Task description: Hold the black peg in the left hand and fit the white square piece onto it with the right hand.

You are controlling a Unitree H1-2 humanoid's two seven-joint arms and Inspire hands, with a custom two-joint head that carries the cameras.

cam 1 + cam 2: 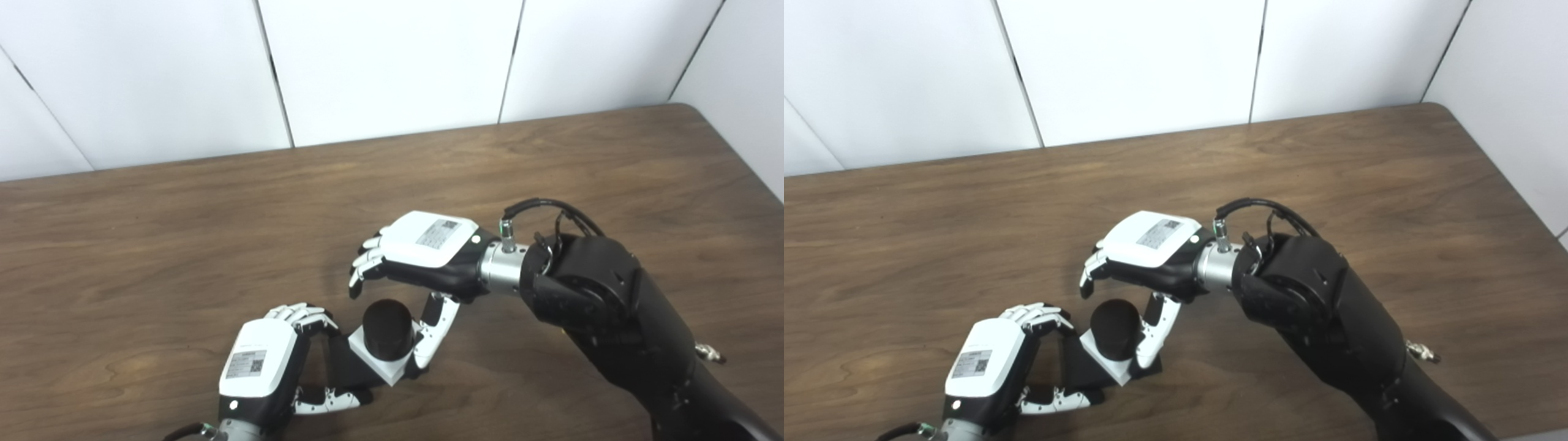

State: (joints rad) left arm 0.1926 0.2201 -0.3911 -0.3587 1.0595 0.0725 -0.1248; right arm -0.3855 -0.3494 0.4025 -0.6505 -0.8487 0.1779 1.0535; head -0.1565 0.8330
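Left eye view: your left hand (263,366) sits near the table's (184,245) front edge, left of centre, fingers curled at the dark base of the black peg (387,327), thumb stretched along the near side; whether it truly clamps that base or only rests against it, you cannot tell from here. The white square piece (383,361) already sits around the peg, whose rounded top pokes up through it. Your right hand (422,251) arches over the assembly, fingers bent down and apart on the far side, thumb (436,331) touching the piece's right edge — more a loose cage than a pinch. Right eye view: same layout. Left hand (989,361) low at the front edge, peg (1115,334) standing through the white piece (1108,361), a dark block under it against the table. Right hand (1145,254) above, thumb down beside the piece. Judgement: fitting looks largely done; what remains is confirming the piece is fully seated and square, then letting go. The whole far half of the table lies well apart from the work.
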